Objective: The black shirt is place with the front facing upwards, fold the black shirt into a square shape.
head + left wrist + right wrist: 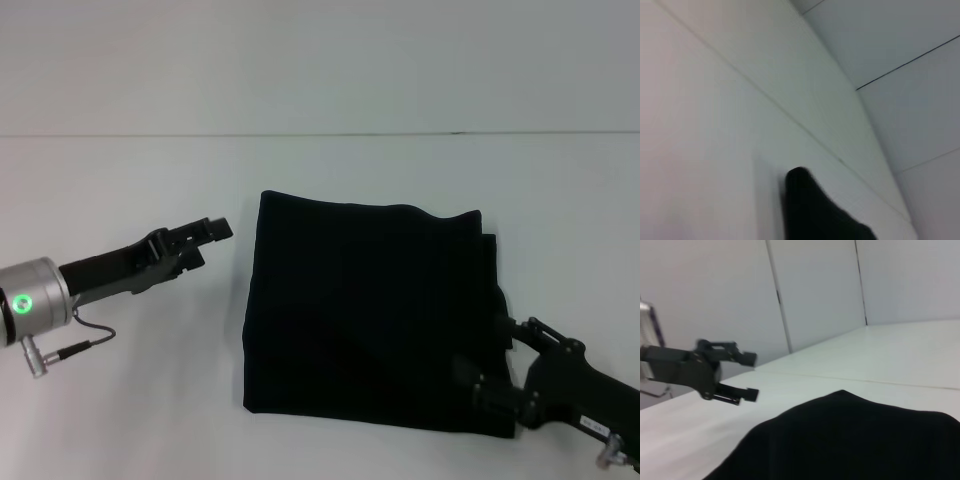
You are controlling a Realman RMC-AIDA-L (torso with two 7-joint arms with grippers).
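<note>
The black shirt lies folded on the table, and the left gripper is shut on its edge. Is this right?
Not quite. The black shirt lies folded on the table, but the left gripper is open and apart from it, as the right wrist view shows.

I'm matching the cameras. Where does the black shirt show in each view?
Head view: the black shirt, folded, centre-right on the table.
Left wrist view: one dark corner at the lower edge.
Right wrist view: fills the lower foreground.
Shared landmark: the left tool, open.
</note>
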